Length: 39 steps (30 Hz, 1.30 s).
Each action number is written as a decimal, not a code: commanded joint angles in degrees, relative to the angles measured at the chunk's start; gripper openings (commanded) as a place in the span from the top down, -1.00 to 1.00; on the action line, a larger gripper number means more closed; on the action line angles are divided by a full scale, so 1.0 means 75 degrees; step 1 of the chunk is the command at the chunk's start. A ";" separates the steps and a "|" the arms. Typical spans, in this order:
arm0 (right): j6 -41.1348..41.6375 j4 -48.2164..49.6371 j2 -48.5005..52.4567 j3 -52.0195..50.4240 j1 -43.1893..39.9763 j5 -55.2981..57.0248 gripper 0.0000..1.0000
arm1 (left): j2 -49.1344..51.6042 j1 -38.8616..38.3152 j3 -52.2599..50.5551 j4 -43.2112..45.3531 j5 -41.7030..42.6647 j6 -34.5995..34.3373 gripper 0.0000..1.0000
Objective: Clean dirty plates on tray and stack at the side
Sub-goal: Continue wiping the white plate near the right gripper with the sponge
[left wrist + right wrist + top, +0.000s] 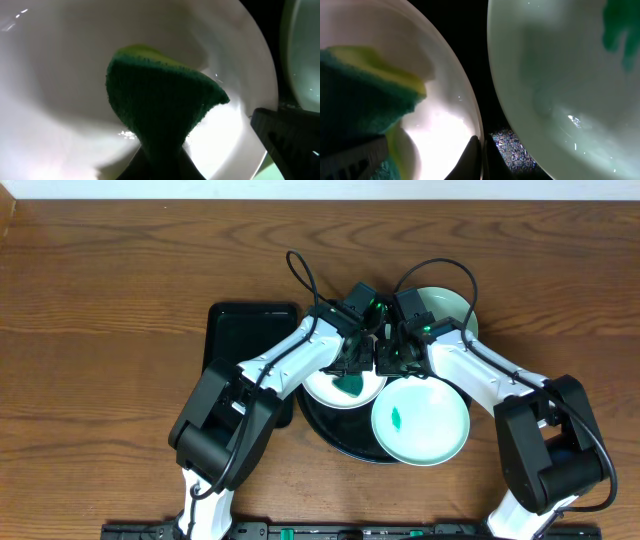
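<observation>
The round black tray [335, 442] holds a white plate [322, 390] and a mint green plate [430, 430] with a green smear. My left gripper [352, 375] is shut on a green and yellow sponge [160, 100] and presses it into the white plate [60, 75]. My right gripper [385, 365] is shut on the white plate's rim [470, 115], pinched between its fingers [481, 155]. The smeared mint plate [560, 75] lies just right of it. A second mint plate [448, 308] lies at the back right, partly hidden by my right arm.
A rectangular black tray [245, 330] lies to the left of the round tray, under my left arm. Bare wooden table [100, 330] surrounds both trays. Both arms cross close together over the round tray's far side.
</observation>
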 commanded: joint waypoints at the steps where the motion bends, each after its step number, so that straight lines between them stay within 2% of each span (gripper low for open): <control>1: -0.0105 0.0029 -0.0026 -0.0050 0.0134 -0.0143 0.98 | 0.0038 -0.0038 -0.0003 0.0052 -0.0085 0.0134 0.85; 10: -0.0108 0.0026 -0.0026 -0.0050 0.0134 -0.0146 0.98 | 0.0038 0.0277 -0.0003 -0.0099 -0.1349 0.0396 0.85; 23: -0.0105 0.0029 -0.0026 -0.0050 0.0134 -0.0143 0.98 | 0.0038 0.1180 -0.0003 -0.0816 -0.1364 0.0449 0.85; 31: -0.0105 0.0029 -0.0026 -0.0050 0.0134 -0.0146 0.98 | 0.0038 0.0892 -0.0003 -0.0629 -0.0691 0.0408 0.85; 39: -0.0105 0.0029 -0.0026 -0.0050 0.0134 -0.0146 0.98 | 0.0038 0.0122 -0.0003 -0.0224 -0.0679 0.0271 0.85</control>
